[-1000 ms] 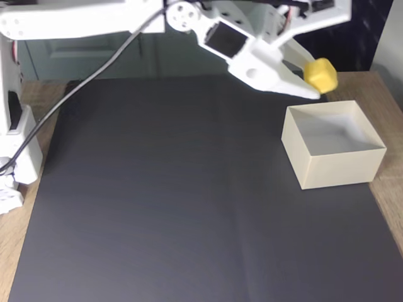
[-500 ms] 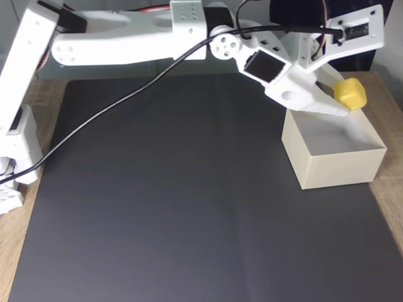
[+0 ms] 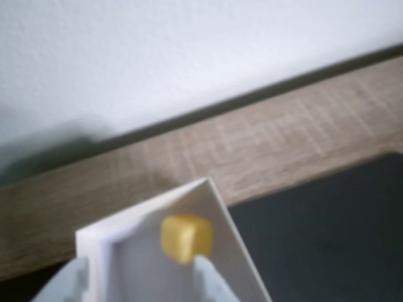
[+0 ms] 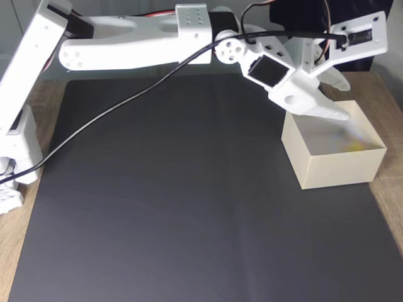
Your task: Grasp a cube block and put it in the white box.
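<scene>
The surface (image 4: pixel 22 251) is pale wood-grain, and a large black mat (image 4: pixel 164 201) covers most of it, stretching away below and to the left of the gripper in the fixed view. In the wrist view the wood runs as a band beyond the gripper up to a dark strip at the foot of a pale wall (image 3: pixel 189 50), with the mat showing to the right.

The white arm (image 4: pixel 126 41) reaches in from its base at the left edge of the fixed view, a black cable (image 4: pixel 113 110) hanging from it across the mat. Nothing on the mat stands between the arm and the box.

The white box (image 4: pixel 334 167) sits at the mat's right edge, directly under the gripper, open side up and set square, one corner pointing away in the wrist view (image 3: pixel 211 207).

The gripper (image 4: pixel 343 97) hangs just over the box's far rim, its fingers spread apart with nothing between them. In the wrist view two blurred fingertips (image 3: pixel 204 270) enter from the bottom edge, with the gap between them over the box's interior.

The cube block (image 3: pixel 186 238) lies inside the box, just ahead of the right fingertip in the wrist view and near the far corner, clear of the gripper. Its faces are roughly equal, so it has no long axis; one rounded edge is turned toward the camera. In the fixed view it is only a yellow smear (image 4: pixel 352 146) low in the box, below the gripper.
</scene>
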Controlling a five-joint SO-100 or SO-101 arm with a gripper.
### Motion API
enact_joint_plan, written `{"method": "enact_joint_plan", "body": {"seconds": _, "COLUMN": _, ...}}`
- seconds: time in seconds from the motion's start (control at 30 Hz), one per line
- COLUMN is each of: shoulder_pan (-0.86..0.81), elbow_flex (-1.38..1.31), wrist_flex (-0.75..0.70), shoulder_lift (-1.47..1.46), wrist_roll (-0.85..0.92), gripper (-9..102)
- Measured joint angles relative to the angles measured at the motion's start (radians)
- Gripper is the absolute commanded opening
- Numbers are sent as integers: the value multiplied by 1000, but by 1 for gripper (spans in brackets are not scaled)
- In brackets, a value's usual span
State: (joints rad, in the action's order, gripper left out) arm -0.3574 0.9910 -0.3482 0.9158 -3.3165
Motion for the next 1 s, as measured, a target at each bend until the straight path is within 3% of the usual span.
{"method": "enact_joint_plan", "body": {"seconds": 0.27, "shoulder_pan": 5, "elbow_flex": 0, "wrist_flex": -60, "shoulder_lift": -2, "wrist_roll": 0, "gripper": 1}}
{"method": "enact_joint_plan", "body": {"seconds": 0.5, "shoulder_pan": 37, "elbow_flex": 86, "wrist_flex": -175, "shoulder_lift": 124, "wrist_roll": 9, "gripper": 0}}
{"method": "enact_joint_plan", "body": {"seconds": 0.63, "shoulder_pan": 60, "elbow_flex": 304, "wrist_flex": -163, "shoulder_lift": 311, "wrist_roll": 3, "gripper": 0}}
{"method": "enact_joint_plan", "body": {"seconds": 1.0, "shoulder_pan": 83, "elbow_flex": 1218, "wrist_flex": 104, "shoulder_lift": 1009, "wrist_roll": 15, "gripper": 0}}
